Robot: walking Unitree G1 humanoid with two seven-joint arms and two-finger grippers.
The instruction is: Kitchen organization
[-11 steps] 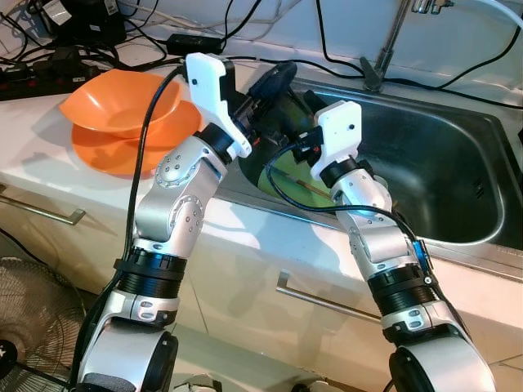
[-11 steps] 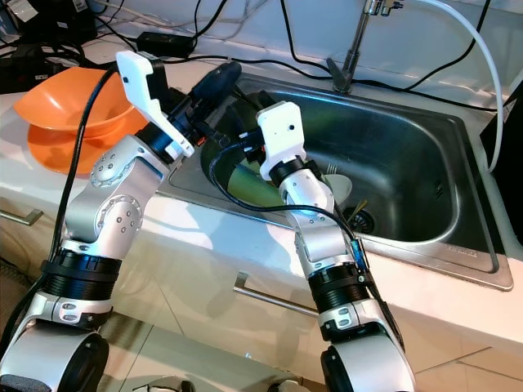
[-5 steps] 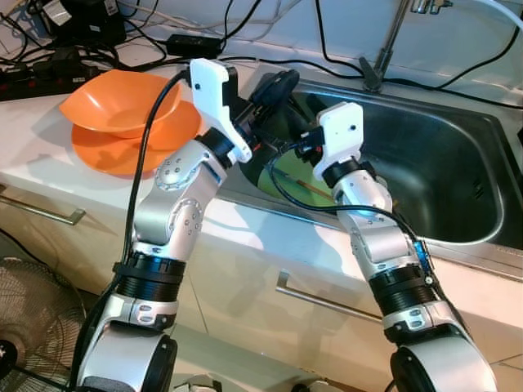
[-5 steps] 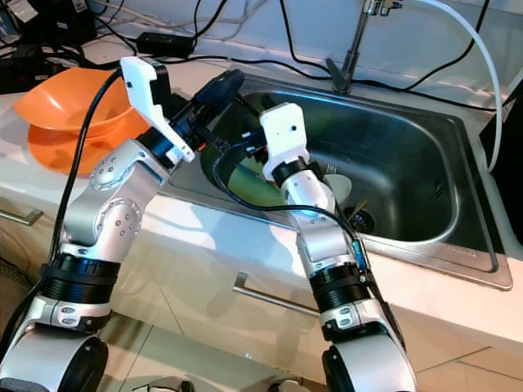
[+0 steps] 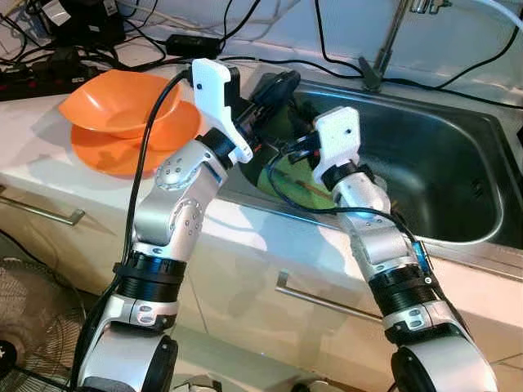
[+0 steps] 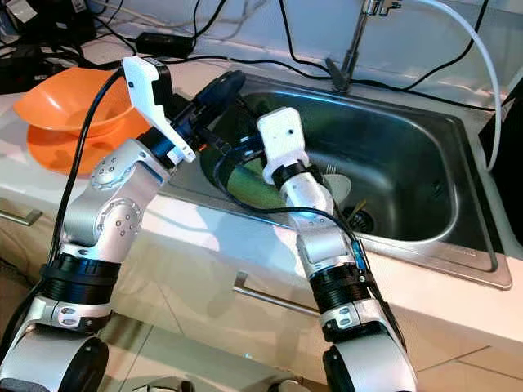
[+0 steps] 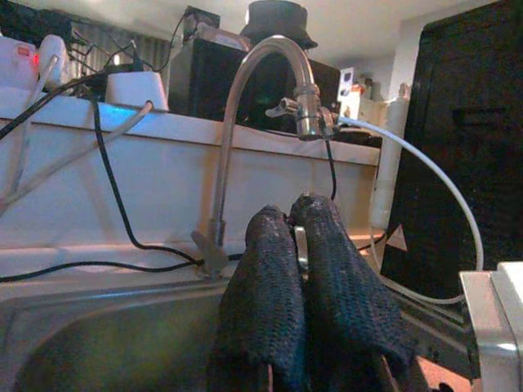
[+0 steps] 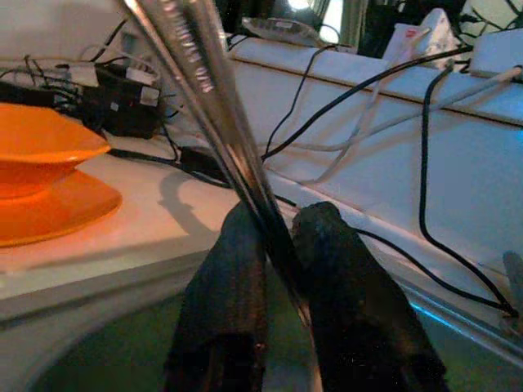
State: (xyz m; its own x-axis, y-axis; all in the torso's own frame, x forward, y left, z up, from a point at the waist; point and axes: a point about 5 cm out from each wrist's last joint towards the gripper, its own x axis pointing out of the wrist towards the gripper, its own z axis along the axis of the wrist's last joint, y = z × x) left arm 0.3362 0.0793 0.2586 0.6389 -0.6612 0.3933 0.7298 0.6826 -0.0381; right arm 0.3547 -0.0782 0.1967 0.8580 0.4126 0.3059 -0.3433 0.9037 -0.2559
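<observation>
Over the left end of the steel sink [image 5: 458, 233], my left gripper [image 5: 278, 82] hangs above the rim with its black fingers [image 7: 270, 269] pressed together. A sliver of silver metal shows between them. Just below and to its right, my right gripper [image 8: 282, 216] is shut on the shiny handle of a metal utensil [image 8: 221, 114], which runs up past its wrist. A green plate [image 5: 286, 175] lies in the sink under both grippers.
An orange bowl sits on an orange plate [image 5: 102, 151] on the counter to the left. The faucet [image 5: 384, 49] rises behind the sink. A white dish [image 6: 339, 188] lies near the drain [image 6: 359, 219]. Cables and a power strip [image 5: 37, 69] line the back.
The right wrist has tipped slightly down and to the left. The left gripper has edged a little toward the sink. Both stay shut.
</observation>
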